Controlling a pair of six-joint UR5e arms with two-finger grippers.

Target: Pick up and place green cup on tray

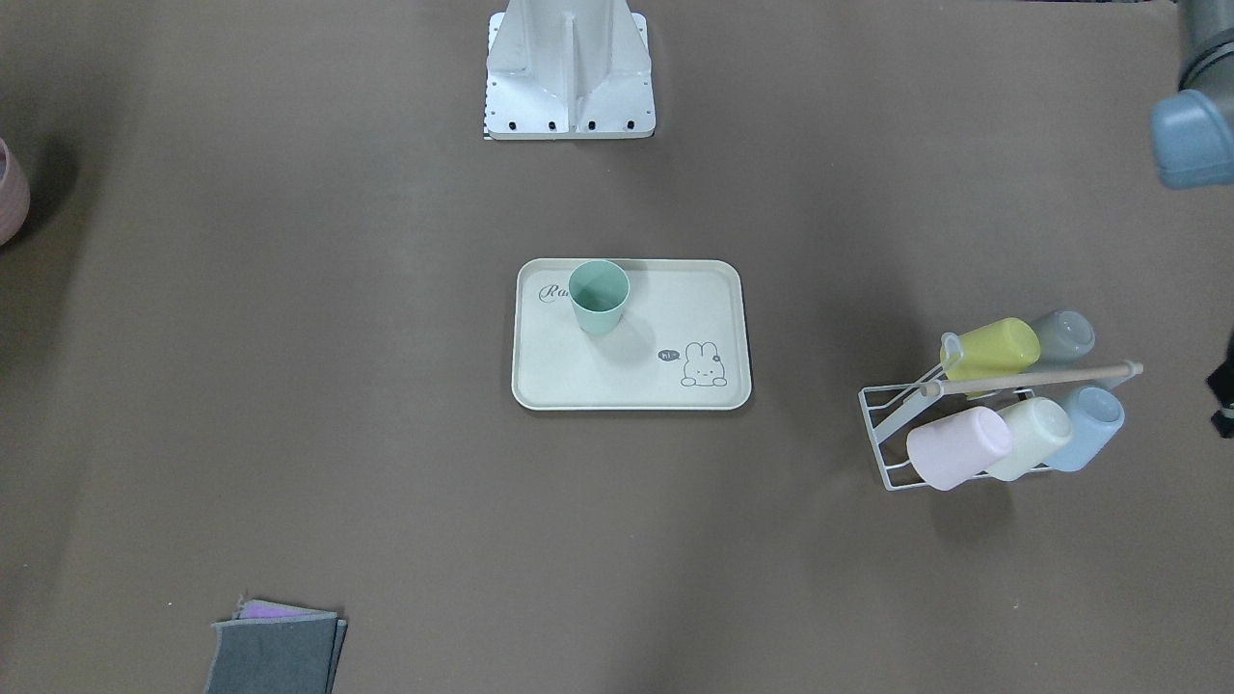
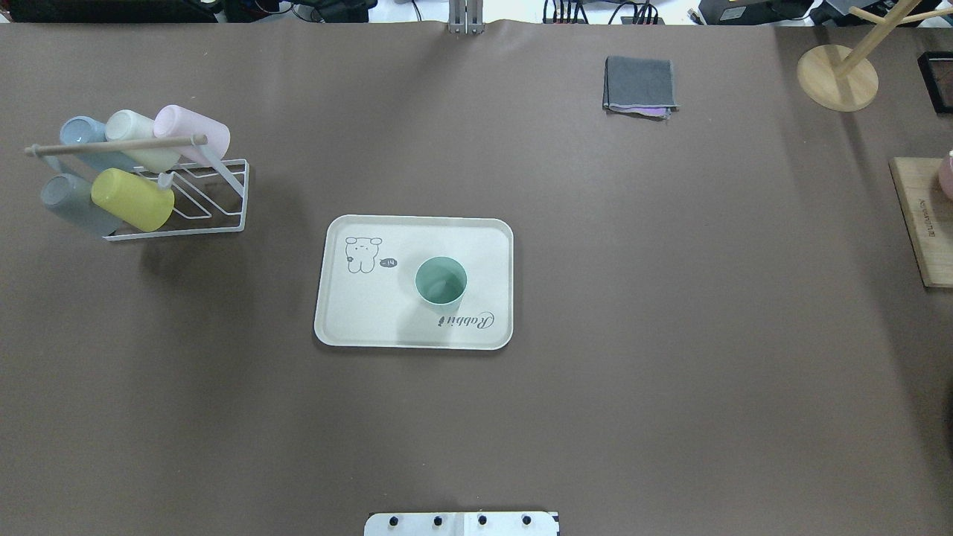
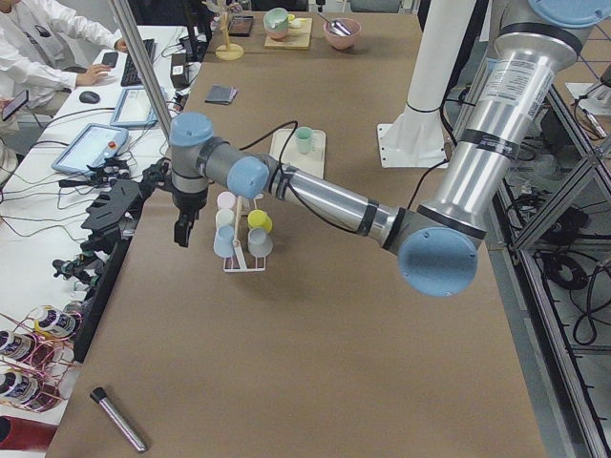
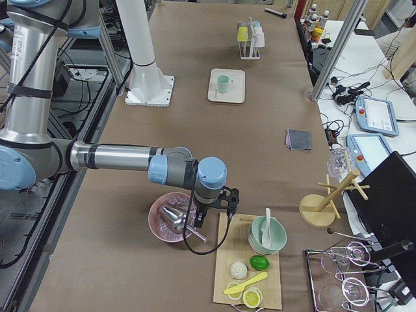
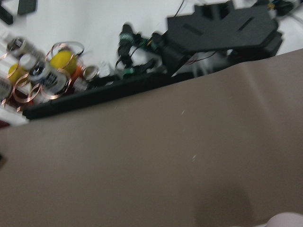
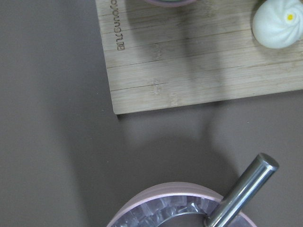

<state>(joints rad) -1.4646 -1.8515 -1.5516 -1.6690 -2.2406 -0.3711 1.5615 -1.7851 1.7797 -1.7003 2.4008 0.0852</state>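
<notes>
The green cup [image 1: 599, 297] stands upright with its mouth up on the cream tray [image 1: 631, 381], near the "Rabbit" script. Both also show in the overhead view, cup [image 2: 441, 281] and tray [image 2: 357, 313]. My left gripper [image 3: 181, 229] shows clearly only in the exterior left view. It hangs past the cup rack [image 3: 241, 234] near the table's edge, far from the tray, and I cannot tell whether it is open or shut. My right gripper [image 4: 200, 220] shows only in the exterior right view, over a pink bowl [image 4: 172, 218] far from the tray, and I cannot tell its state.
A white wire rack [image 2: 134, 179] holds pink, cream, blue, grey and yellow-green cups. A folded grey cloth [image 2: 640, 83] lies at the far side. A wooden board [image 6: 199, 61] with food and a bowl with a metal handle [image 6: 241, 191] sit at my right end.
</notes>
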